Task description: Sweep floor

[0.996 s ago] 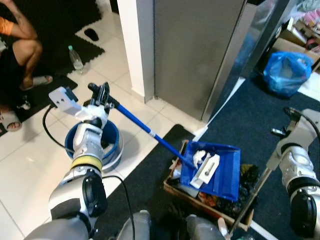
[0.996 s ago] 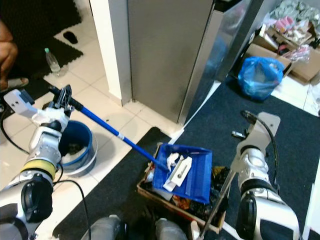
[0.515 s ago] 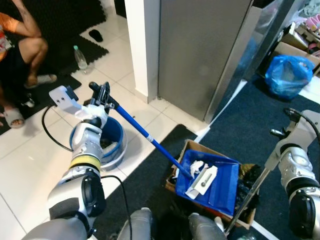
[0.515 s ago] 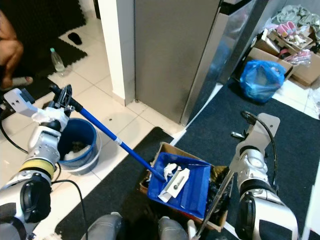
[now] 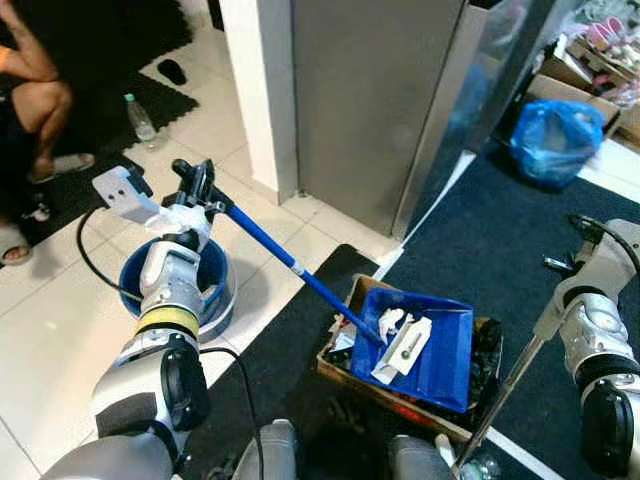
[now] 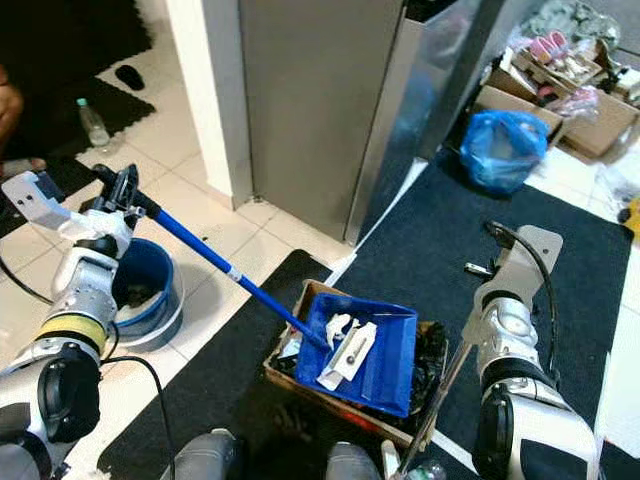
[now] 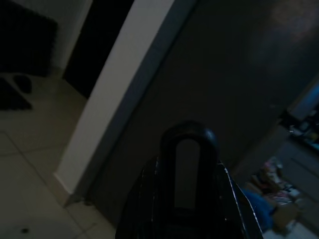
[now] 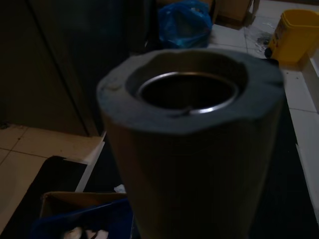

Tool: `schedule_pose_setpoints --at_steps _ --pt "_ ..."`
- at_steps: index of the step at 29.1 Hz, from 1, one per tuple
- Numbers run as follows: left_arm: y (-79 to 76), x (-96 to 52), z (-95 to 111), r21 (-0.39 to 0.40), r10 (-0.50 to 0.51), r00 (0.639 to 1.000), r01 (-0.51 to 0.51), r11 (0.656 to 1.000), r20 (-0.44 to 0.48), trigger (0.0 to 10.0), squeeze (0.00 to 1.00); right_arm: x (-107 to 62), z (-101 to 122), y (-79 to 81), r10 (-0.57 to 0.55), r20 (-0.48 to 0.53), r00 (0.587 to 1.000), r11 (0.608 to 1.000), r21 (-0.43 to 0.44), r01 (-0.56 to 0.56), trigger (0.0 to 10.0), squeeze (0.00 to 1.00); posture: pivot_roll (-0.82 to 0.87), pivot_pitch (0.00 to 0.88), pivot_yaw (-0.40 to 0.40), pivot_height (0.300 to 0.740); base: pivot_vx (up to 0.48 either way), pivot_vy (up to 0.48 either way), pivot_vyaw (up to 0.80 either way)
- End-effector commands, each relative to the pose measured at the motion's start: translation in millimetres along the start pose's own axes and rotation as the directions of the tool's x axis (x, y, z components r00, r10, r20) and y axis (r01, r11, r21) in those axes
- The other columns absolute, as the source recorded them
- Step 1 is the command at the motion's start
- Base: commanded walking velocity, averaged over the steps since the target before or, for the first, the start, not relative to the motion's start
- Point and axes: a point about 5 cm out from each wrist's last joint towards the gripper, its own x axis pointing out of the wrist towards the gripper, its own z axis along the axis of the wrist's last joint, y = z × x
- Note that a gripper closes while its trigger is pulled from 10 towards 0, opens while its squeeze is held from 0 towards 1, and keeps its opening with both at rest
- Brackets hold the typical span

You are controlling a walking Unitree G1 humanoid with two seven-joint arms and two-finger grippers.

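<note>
Your right wrist view shows a yellow bucket (image 8: 298, 31) and the broom pole's hollow top (image 8: 192, 89). In the head views your left gripper (image 5: 193, 186), raised at ten o'clock, is clamped on the blue dustpan (image 5: 425, 340) handle, the pan resting over a cardboard box (image 5: 340, 362). Your right gripper's (image 6: 515, 262) finger spread can't be judged.

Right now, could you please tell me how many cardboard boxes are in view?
2: one cardboard box on the dark rug under the blue dustpan, and another box in the far right clutter beyond the blue bag. Others may be hidden there.
</note>
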Motion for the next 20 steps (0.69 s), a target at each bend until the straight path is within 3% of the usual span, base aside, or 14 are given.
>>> schedule_pose_setpoints --at_steps 1,6,13,20 --pt "-2.1 7.2 15 0.063 -0.019 0.999 0.016 0.998 0.048 10.0 0.0 -0.4 -1 -2.3 -0.009 -0.001 1.0 1.0 0.002 0.009 10.0 0.0 0.13 0.011 -0.028 0.74 0.0 0.0 0.0" --pt "-11.2 12.2 19 0.194 -0.071 0.997 0.062 0.979 0.04 10.0 0.0 -1.5 -3 -4.2 -0.013 0.0 1.0 1.0 0.005 0.013 10.0 0.0 0.12 0.022 -0.021 0.74 0.0 0.0 0.0" --pt "-20.1 18.1 23 0.254 -0.107 0.993 0.092 0.963 0.048 10.0 0.0 -2.2 -4 -6.5 -0.019 0.001 1.0 1.0 0.009 0.019 10.0 0.0 0.12 0.024 -0.016 0.74 0.0 0.0 0.0" --pt "-42.3 31.8 30 0.339 -0.201 0.978 0.169 0.926 0.061 10.0 0.0 -3.4 -6 -7.2 -0.023 0.001 1.0 1.0 0.016 0.023 10.0 0.0 0.11 0.022 -0.012 0.74 0.0 0.0 0.0"
